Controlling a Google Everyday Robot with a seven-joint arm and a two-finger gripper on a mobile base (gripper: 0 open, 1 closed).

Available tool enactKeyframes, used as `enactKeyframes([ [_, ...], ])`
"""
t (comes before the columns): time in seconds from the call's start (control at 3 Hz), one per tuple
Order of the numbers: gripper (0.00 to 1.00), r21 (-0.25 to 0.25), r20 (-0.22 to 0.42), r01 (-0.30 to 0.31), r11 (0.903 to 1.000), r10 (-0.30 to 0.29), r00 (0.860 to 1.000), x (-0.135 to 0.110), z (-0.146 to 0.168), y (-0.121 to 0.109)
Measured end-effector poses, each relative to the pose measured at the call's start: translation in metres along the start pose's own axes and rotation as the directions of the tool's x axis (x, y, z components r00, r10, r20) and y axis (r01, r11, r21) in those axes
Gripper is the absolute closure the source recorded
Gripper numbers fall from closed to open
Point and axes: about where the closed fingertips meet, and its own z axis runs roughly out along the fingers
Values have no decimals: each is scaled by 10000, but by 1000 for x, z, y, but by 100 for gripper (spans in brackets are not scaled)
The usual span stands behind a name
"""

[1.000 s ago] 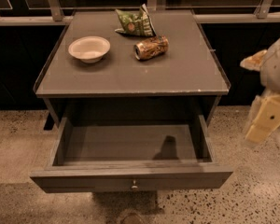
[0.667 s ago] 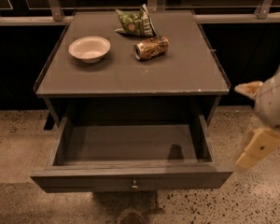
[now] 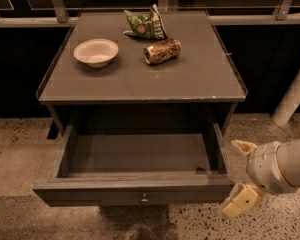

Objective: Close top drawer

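Observation:
The top drawer (image 3: 135,189) is pulled far out of the dark grey cabinet. It is wide, shallow and empty, with a small round metal knob (image 3: 144,199) in the middle of its front panel. My gripper (image 3: 241,174) is low at the right, just beside the drawer's right front corner. Its cream fingers (image 3: 243,200) are spread apart, one above the other, with nothing held. I cannot tell whether they touch the drawer front.
On the cabinet top (image 3: 190,79) stand a white bowl (image 3: 95,52), a lying can (image 3: 162,51) and a green chip bag (image 3: 146,25). A white post (image 3: 292,96) rises at the right. A railing runs behind. The floor is speckled stone.
My gripper has moved down and to the left, from beside the cabinet toward the drawer's right front corner. The drawer has not moved.

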Motion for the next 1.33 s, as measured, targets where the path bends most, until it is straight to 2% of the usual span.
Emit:
enactKeyframes([
  [0.33,19,77,32,-50,10000,50,10000,1,3,-1],
  [1.33,88,77,32,-49,10000,49,10000,1,3,-1],
])
